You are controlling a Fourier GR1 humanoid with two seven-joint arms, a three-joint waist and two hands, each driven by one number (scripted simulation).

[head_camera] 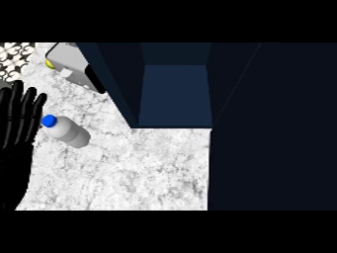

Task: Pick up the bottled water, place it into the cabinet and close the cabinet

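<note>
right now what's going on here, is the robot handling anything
Nothing is held yet. The bottled water, with its blue cap, sits on the marble counter just right of the robot's left hand. That hand rests open at the view's left edge, fingers straight, not around the bottle. Further back, the dark blue cabinet is open. The right hand is not in view.

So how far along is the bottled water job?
Nothing looks done yet. The water bottle sits on the marble counter, unheld, beside the open left robot hand resting at the left edge. The cabinet stands open. Left to do: grasping the bottle, placing it inside, closing the cabinet.
</note>
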